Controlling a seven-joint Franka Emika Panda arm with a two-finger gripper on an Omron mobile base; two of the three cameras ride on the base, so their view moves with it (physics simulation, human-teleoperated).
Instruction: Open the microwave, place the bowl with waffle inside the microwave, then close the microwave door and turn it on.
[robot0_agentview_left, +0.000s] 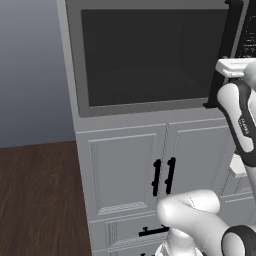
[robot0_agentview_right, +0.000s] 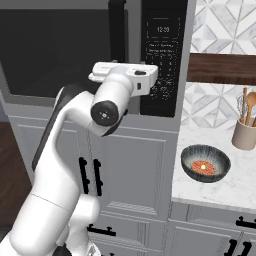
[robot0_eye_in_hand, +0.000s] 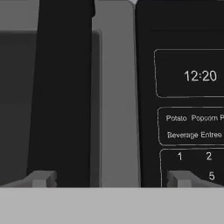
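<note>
we see our gripper (robot0_eye_in_hand: 111, 178) with its fingers spread wide, facing the closed microwave door (robot0_agentview_left: 150, 55); its long black handle (robot0_eye_in_hand: 63, 87) stands upright, between the glass window and the button panel (robot0_eye_in_hand: 183, 96) (clock reading 12:20). the bowl (robot0_agentview_right: 205, 163) with the waffle (robot0_agentview_right: 204, 167) sits on the counter (robot0_agentview_right: 225, 192) to the right.

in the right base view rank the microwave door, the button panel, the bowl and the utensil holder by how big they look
1. microwave door, largest by far
2. button panel
3. bowl
4. utensil holder, smallest, cut off by the frame edge

The bowl and the utensil holder sit farther from the camera, so their true sizes stay unsure.
</note>
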